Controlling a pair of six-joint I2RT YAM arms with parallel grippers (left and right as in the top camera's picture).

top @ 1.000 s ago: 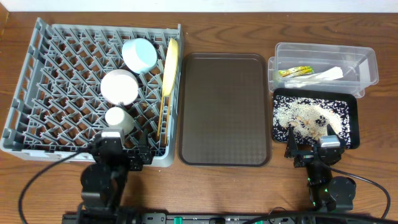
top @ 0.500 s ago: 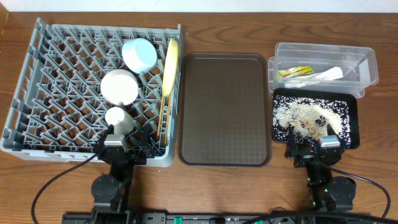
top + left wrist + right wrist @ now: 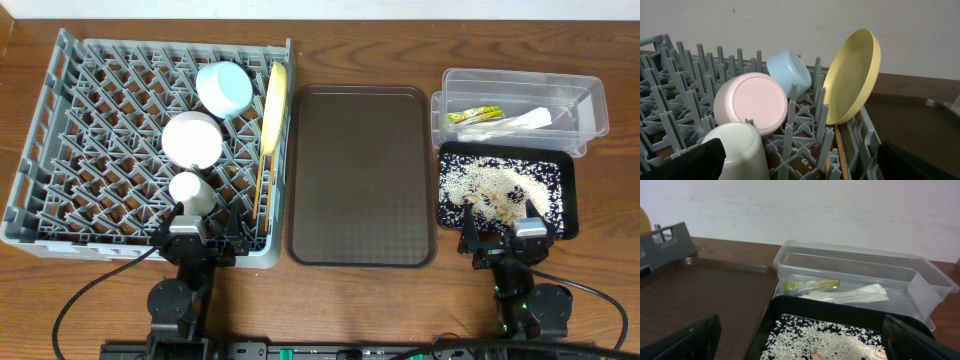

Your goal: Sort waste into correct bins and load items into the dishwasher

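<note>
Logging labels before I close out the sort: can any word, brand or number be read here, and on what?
No text can be read.
The green-and-orange snack wrapper in the clear tub carries print, too small and blurred to read.
On the dish rack, brown tray and black tray, no lettering shows.

The wooden table (image 3: 360, 55) bears a dish rack (image 3: 100, 160), brown tray (image 3: 362, 175), clear tub (image 3: 590, 105), black tray (image 3: 568, 170).

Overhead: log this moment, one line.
rack: blue bowl, pink bowl, cup, plate loaded; clear tub: wrapper, paper; black tray: rice; left gripper: open; right gripper: open
</note>
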